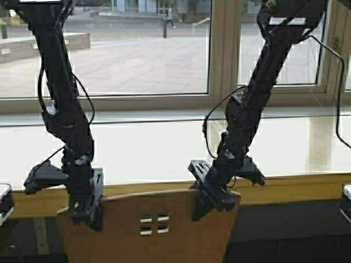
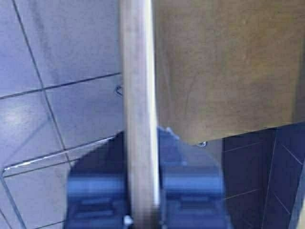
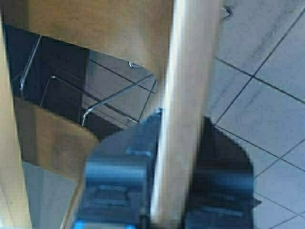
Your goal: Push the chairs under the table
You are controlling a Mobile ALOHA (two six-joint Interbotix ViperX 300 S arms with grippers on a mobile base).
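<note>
Chair (image 1: 164,208): tan moulded plywood, smooth, faint grain, satin sheen; its back edge (image 2: 138,109) looks pale and rounded between my fingers. Beneath its seat, thin bright metal legs (image 3: 102,102). Table (image 1: 164,150) beyond the chair: pale wood, glossy, mirrors window light. My left gripper (image 1: 88,211) and right gripper (image 1: 214,200): matt black plastic. Floor (image 2: 62,57) below the chair: smooth grey tiles, slight shine.

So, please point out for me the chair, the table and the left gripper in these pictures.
chair (image 1: 129,216): high view, on the curved backrest left of the square holes.
table (image 1: 153,150): high view, on the glossy top.
left gripper (image 1: 88,211): high view, at the fingertips over the backrest's top edge.
</note>
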